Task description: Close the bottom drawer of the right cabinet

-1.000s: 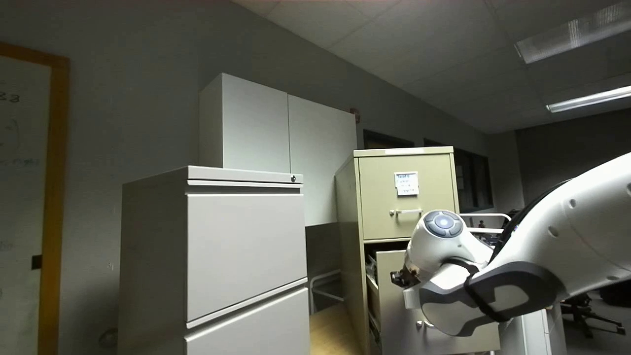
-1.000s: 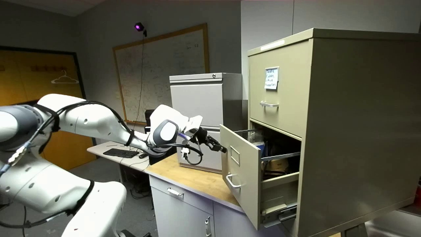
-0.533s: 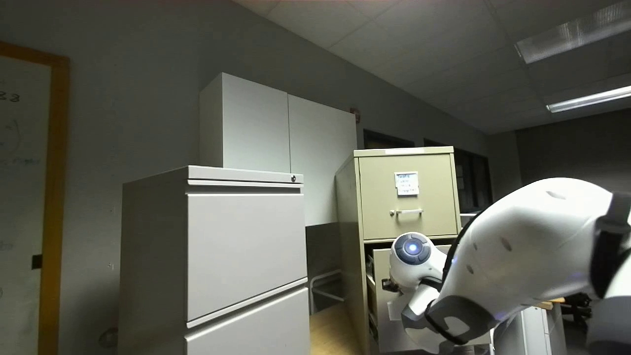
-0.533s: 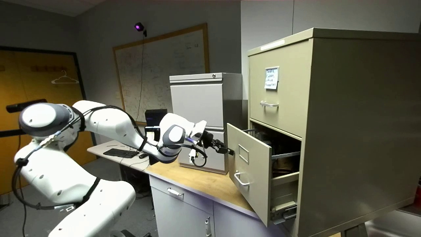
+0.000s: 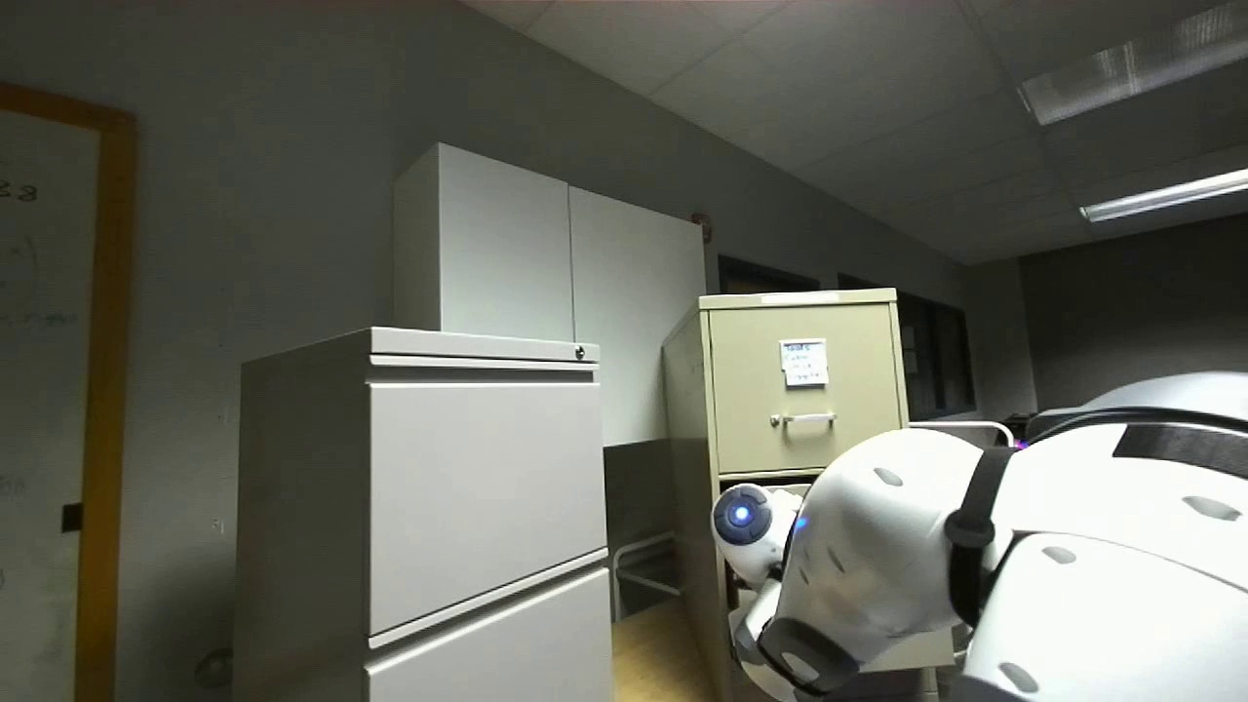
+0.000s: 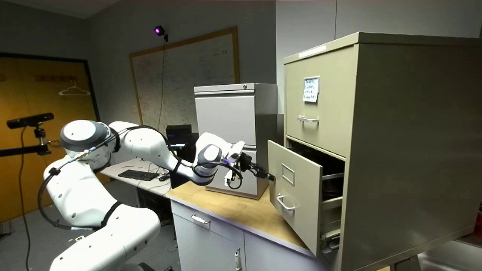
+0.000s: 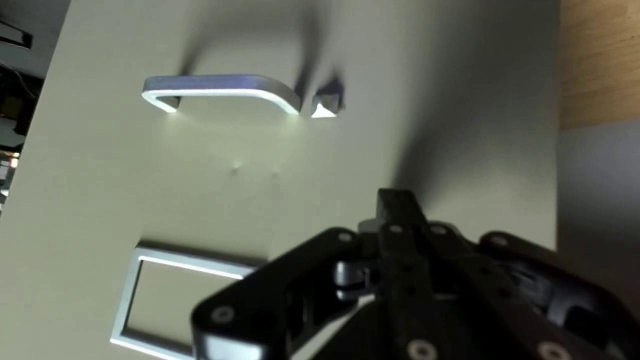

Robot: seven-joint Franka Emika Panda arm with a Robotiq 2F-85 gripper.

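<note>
The right cabinet (image 6: 406, 150), beige metal, stands on the wooden counter; it also shows in an exterior view (image 5: 804, 322). Its bottom drawer (image 6: 301, 226) is partly pulled out, with a dark gap above. The drawer front fills most of the wrist view (image 7: 320, 160), with its silver handle (image 7: 220, 86) and label frame (image 7: 125, 305). My gripper (image 6: 272, 177) is shut and empty, its fingertips at the drawer front near the side edge, beside the label frame, apparently touching. The closed fingertips show in the wrist view (image 7: 397, 200). In an exterior view the arm (image 5: 877, 546) hides the gripper and most of the drawer.
A light-grey drawer cabinet (image 6: 226, 116) stands on the counter (image 6: 226, 203), close beside the arm's wrist. White cupboards (image 5: 507, 253) are behind. A desk with a keyboard (image 6: 138, 175) is at the back. A camera on a stand (image 6: 30, 120) is behind the arm.
The bottom drawer has slid further into the cabinet. My shut gripper has moved with its front toward the cabinet, and the arm has stretched forward.
</note>
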